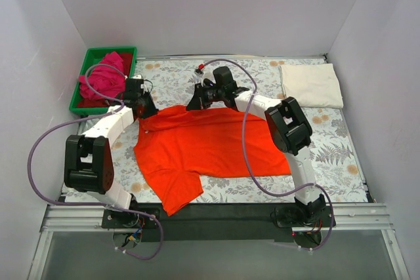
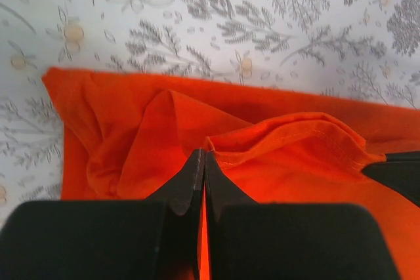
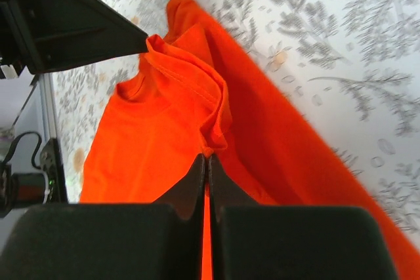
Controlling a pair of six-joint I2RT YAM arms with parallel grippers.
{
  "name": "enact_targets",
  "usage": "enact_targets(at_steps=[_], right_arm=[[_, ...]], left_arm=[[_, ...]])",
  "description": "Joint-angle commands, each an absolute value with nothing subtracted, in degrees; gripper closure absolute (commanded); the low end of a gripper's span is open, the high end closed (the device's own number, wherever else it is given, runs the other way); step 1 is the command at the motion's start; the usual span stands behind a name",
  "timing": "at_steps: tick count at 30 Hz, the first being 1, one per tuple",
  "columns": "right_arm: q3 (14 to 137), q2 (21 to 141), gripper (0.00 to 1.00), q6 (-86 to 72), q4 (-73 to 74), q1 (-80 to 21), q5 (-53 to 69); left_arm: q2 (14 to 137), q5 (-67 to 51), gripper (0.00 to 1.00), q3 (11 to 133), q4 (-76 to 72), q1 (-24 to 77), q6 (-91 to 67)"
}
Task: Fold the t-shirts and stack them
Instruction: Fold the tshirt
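left gripper [image 2: 202,159] and right gripper [image 3: 208,160] each clamp the far edge of the orange-red t-shirt [image 1: 216,143]; its body lies toward 6 o'clock, long axis 9-to-3.

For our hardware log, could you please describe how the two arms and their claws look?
The left arm and right arm have white links, bulky black joint housings and a loose lilac cable each. The left claw and right claw are matte black, each a pair of tapering wedges.
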State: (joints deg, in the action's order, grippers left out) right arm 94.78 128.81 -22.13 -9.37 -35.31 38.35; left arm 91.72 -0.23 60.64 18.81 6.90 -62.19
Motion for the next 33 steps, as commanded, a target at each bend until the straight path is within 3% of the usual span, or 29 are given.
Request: enact_targets(at_steps=[1,15,33], right_arm=[[90.8,124.9,0.99,-19.2,-10.2,-36.6,41.3],[80.1,118.5,0.99,-14.1,-6.7,-39.6,41.6],[79.4,117.4,0.96,-7.1,2.0,-41.1,38.9]], left_arm=[[85.4,-3.6,1.00,58.5,25.0,7.1,-66.3],[70.5,-12.8,1.00,44.7,34.0,7.2,-76.5],[69.0,-17.3,0.95,35.5,31.6,7.3,-80.2]])
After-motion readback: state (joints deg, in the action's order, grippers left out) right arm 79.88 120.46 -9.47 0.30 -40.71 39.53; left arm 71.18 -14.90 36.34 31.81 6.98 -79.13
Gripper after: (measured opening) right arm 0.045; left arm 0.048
